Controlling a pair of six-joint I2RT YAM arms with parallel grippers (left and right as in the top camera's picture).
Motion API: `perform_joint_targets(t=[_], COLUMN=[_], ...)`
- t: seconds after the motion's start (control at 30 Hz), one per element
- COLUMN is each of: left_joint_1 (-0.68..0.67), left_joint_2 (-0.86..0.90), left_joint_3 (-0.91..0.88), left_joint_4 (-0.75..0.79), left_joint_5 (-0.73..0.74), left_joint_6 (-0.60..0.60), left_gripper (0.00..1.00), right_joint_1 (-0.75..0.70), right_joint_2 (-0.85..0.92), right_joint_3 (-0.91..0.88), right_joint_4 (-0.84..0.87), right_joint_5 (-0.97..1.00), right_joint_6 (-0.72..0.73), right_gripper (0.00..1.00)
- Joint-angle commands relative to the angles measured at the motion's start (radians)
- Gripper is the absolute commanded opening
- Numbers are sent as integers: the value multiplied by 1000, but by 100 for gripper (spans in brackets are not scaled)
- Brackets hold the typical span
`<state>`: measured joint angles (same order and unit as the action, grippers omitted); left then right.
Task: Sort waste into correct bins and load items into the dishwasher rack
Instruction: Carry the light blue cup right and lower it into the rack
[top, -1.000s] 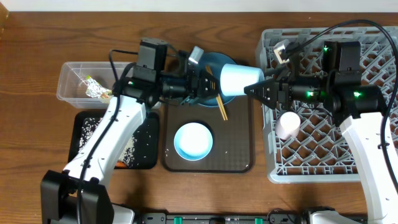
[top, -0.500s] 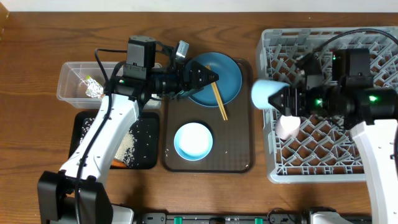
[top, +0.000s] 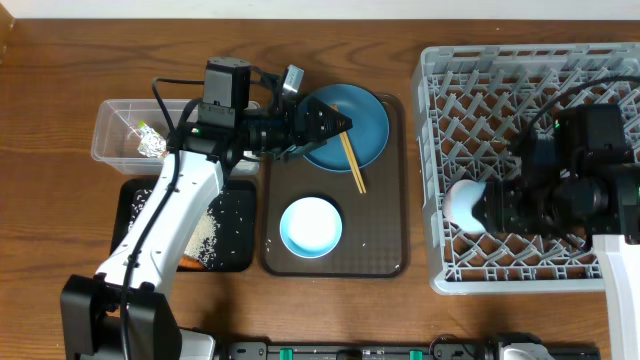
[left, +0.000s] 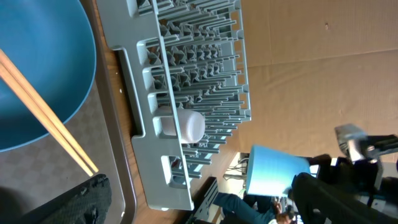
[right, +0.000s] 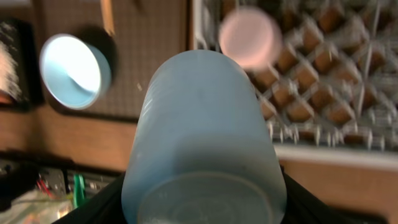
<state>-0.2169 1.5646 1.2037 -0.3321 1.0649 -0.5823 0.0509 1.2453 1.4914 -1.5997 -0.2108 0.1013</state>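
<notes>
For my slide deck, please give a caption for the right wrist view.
Right claw holds the blue cup; pink cup lies in the dishwasher rack.

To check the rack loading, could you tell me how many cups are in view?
2. The round pink cup lies in the grey pegged plastic dishwasher rack, near its left edge; the pale blue cylindrical cup is gripped by the right gripper over that rack.

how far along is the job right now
Done: wrapper in clear tub, rice in black tray, pink cup in dishwasher rack. In hand: right claw holds the blue cup over the rack. Left: blue plate, chopsticks and pale blue bowl wait on the brown tray.
</notes>
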Motion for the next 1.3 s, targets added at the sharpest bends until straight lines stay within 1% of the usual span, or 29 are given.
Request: perform_joint_targets(t=[0.0, 0.07, 0.1, 0.17, 0.37, 0.7, 0.83, 1.27], left_joint_1=[3, 3, 3, 3, 3, 3, 3, 3], left_joint_2=[3, 3, 3, 3, 3, 3, 3, 3], left_joint_3=[-7, -7, -7, -7, -7, -7, -7, -7], left_joint_4=[3, 3, 3, 3, 3, 3, 3, 3], left_joint_5=[-12, -12, -12, -12, -12, -12, -12, -12], left_joint_6=[10, 10, 10, 10, 10, 10, 10, 10], left_gripper=[96, 96, 99, 99, 98, 98, 98, 98], right_joint_1=[-18, -18, -18, -18, -18, -18, -18, -17], right_joint_2=[-4, -4, -4, -4, -3, -3, -3, -3], right_joint_3=[-5, -26, -42, -77, -171, -257, -303, -323], right_joint_4=[-24, -35, -35, -29, 62, 34, 48, 59], right_joint_5=[52, 66, 65, 66, 65, 106, 110, 110], right_joint_6=[35, 45, 45, 61, 87, 111, 112, 130], right_gripper=[12, 10, 9, 9, 8, 8, 8, 8])
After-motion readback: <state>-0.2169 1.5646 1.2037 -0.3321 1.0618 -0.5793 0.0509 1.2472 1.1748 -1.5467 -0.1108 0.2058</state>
